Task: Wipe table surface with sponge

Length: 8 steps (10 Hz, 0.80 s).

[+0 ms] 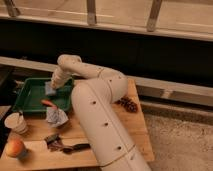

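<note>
A green tray [29, 95] lies at the table's back left. My gripper [52, 88] is at the end of the white arm [95, 100]. It reaches down into the tray. The wooden table [135, 125] runs under the tray and the arm.
An orange carrot-like item [48, 103] lies at the tray's front edge. A crumpled blue-white wrapper [56, 116], a paper cup [16, 122], an apple [15, 148], a dark tool [65, 145] and a pine cone [129, 104] lie on the table.
</note>
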### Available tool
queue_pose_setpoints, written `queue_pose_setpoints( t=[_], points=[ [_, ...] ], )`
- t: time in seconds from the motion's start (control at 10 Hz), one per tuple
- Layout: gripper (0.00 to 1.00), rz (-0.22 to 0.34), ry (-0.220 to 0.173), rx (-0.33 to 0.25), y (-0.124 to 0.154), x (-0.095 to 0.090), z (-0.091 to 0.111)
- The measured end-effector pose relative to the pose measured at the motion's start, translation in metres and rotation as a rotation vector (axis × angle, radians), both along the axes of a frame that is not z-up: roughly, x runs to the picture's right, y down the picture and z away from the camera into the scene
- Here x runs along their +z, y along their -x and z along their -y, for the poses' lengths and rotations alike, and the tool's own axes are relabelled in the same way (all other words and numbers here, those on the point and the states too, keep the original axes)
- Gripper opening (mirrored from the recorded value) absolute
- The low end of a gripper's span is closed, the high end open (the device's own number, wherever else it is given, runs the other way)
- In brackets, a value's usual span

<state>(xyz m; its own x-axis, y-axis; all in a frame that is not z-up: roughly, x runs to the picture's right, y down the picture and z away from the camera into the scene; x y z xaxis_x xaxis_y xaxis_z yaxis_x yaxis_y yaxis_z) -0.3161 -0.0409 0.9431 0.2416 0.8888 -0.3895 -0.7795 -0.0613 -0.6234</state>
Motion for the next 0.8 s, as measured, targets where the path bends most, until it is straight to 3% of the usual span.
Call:
queue_pose_setpoints(
  t=[0.3,0.8],
  points=[
    [0.0,0.009,-0.015,0.029,-0.02,-0.019,0.015],
    [0.0,0.024,0.022,0.043,-0.114,-0.081,0.019]
  ],
)
